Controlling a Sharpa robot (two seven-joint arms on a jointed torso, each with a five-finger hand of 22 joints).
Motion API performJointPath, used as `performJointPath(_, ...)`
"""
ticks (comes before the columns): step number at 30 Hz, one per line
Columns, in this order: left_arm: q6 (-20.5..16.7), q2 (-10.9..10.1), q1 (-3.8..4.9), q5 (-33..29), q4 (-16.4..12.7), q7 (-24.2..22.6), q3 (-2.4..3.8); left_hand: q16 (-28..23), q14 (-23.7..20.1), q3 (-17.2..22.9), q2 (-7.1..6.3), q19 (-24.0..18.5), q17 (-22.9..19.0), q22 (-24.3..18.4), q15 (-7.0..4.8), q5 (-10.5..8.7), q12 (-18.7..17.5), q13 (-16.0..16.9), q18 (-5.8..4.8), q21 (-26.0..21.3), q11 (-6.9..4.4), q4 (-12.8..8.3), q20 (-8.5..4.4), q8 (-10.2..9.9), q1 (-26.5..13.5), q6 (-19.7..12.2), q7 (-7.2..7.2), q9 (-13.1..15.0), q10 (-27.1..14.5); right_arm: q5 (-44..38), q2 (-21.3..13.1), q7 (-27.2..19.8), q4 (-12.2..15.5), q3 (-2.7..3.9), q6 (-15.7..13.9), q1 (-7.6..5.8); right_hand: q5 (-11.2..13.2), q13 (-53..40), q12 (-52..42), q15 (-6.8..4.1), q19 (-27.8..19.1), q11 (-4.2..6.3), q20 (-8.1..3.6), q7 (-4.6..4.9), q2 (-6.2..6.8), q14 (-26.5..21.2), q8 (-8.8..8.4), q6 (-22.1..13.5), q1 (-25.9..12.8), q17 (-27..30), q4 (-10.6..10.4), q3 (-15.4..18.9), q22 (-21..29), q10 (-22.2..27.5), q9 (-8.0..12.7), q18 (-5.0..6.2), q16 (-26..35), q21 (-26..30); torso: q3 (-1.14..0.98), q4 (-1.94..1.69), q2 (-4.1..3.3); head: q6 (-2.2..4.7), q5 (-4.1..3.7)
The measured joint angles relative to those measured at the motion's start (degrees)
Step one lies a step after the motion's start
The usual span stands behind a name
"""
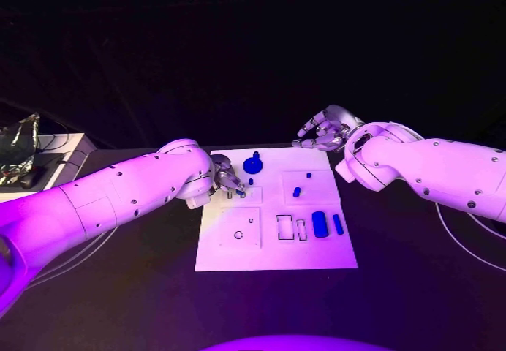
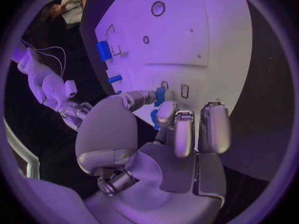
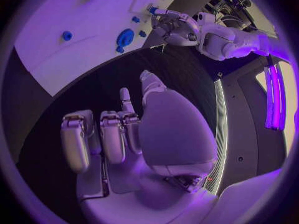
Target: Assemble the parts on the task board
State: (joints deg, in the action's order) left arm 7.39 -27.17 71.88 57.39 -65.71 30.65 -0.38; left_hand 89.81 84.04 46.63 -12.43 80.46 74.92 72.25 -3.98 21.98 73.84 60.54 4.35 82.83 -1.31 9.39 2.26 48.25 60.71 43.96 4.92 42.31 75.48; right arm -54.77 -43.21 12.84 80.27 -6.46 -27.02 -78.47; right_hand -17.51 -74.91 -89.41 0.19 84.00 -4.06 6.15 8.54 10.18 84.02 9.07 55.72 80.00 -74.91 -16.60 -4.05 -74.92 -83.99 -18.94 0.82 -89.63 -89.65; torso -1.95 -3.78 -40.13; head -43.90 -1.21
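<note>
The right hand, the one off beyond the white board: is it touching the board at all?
Apart. In the right wrist view the right hand hangs over black table, a dark strip separating its fingertips from the task board edge.

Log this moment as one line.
left hand: pinching blue part at board | right hand: off board, holding nothing

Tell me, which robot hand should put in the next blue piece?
Probably the left robot hand. It is already over the board, pinching a small blue part at a slot. The right robot hand is off the board's far edge, over the black table, holding nothing.
</note>
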Motion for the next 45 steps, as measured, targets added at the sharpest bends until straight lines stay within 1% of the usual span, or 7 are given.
performJointPath(17,0.99,0.61,-0.03,0.77,0.4,0.12,-0.23,0.0,0.0,-0.16,0.06,0.0,-0.01,0.07,0.0,0.21,0.0,-0.14,0.0,0.21,0.0,-0.16,0.0,0.0,0.06,0.0,0.0,0.01,0.0,-0.03,-0.01,0.0,0.11,0.0,0.17,0.0,0.0,0.01,0.0,0.0,0.0,0.0,0.0,0.0,0.0,0.0,0.0,0.0,0.0,0.0,0.0,0.0,0.01,0.0,0.01,0.0,0.0,0.0,0.02,-0.03,-0.01,-0.23,-0.04)
performJointPath(20,1.08,0.62,-0.03,0.99,0.43,0.13,-0.25,0.0,0.0,-0.16,0.06,0.0,0.0,0.07,0.0,0.21,0.0,-0.14,0.0,0.21,0.0,-0.16,0.0,-0.01,0.06,0.22,0.18,0.01,0.0,-0.03,-0.03,0.01,0.16,0.0,0.19,0.0,0.0,0.01,0.0,0.0,0.0,0.0,0.0,0.0,0.0,0.0,0.0,0.0,0.0,0.0,0.0,0.0,0.01,0.0,0.01,0.0,0.0,0.0,0.02,-0.03,-0.03,-0.27,-0.04)
performJointPath(24,1.24,0.63,-0.03,1.22,0.46,0.15,-0.28,0.0,0.0,-0.16,0.06,0.0,0.0,0.07,0.0,0.2,0.0,-0.14,0.0,0.21,0.0,-0.16,0.0,-0.04,0.05,0.39,0.01,0.01,0.0,-0.03,-0.09,0.02,0.18,0.0,0.22,0.0,0.0,0.01,0.0,0.0,0.0,0.0,0.0,0.0,0.0,0.0,0.0,0.0,0.0,0.0,0.0,0.0,0.02,0.0,-0.07,0.0,0.0,0.0,0.02,-0.02,-0.03,-0.36,-0.04)
performJointPath(26,1.35,0.63,-0.03,1.32,0.46,0.16,-0.29,0.0,-0.21,-0.16,0.05,0.0,-0.01,0.12,-0.2,0.2,0.0,-0.32,0.0,0.21,0.01,-0.16,0.0,-0.04,0.05,0.39,0.01,0.01,0.0,-0.03,-0.12,0.03,0.19,0.0,0.23,0.0,0.0,0.01,0.0,0.0,0.0,0.0,0.0,0.0,0.0,0.0,0.0,0.0,0.0,0.0,0.0,0.0,0.02,0.0,-0.07,0.0,0.0,0.0,0.02,-0.02,-0.03,-0.38,-0.04)
performJointPath(35,1.88,0.6,-0.03,1.53,0.47,0.17,-0.31,0.0,-0.21,-0.16,0.04,0.0,-0.01,0.2,-0.2,0.2,0.0,-0.68,0.0,0.21,0.01,-0.16,0.0,-0.17,0.04,0.39,0.01,0.01,0.0,-0.04,-0.16,0.05,0.24,0.0,0.29,0.0,0.0,-0.03,0.0,0.0,0.0,0.0,0.0,0.0,0.0,0.0,0.0,0.0,0.0,0.0,0.0,0.0,0.02,0.0,-0.07,0.0,0.0,0.0,0.03,-0.04,-0.04,-0.51,-0.16)
performJointPath(42,2.04,1.06,-0.13,1.73,0.9,0.18,-0.36,0.0,-0.21,-0.16,0.03,0.0,-0.01,0.25,-0.2,0.13,-0.29,-1.03,0.0,0.21,0.01,-0.16,0.0,-0.28,0.03,0.39,0.01,0.04,0.0,-0.05,-0.14,0.05,0.28,0.0,0.33,0.0,0.0,-0.03,0.0,0.0,0.0,0.0,0.0,0.0,0.0,0.0,0.0,0.0,0.0,0.0,0.0,0.0,-0.02,0.0,-0.06,0.0,0.0,0.0,0.06,-0.04,-0.08,-0.53,-0.13)
performJointPath(45,2.06,1.26,-0.18,1.82,1.08,0.2,-0.39,0.0,-0.21,-0.16,-0.05,0.0,-0.01,0.25,-0.2,0.1,-0.29,-1.15,0.0,0.21,0.01,-0.16,0.0,-0.37,-0.05,0.4,0.01,3.58,0.0,-0.05,-0.14,0.06,0.29,0.0,0.34,0.0,0.0,-0.03,0.0,0.0,0.0,0.0,0.0,0.0,0.0,0.0,0.0,0.0,0.0,0.0,0.0,0.0,-0.02,0.0,-0.06,0.0,0.0,0.0,0.07,-0.03,-0.08,-0.62,-0.1)
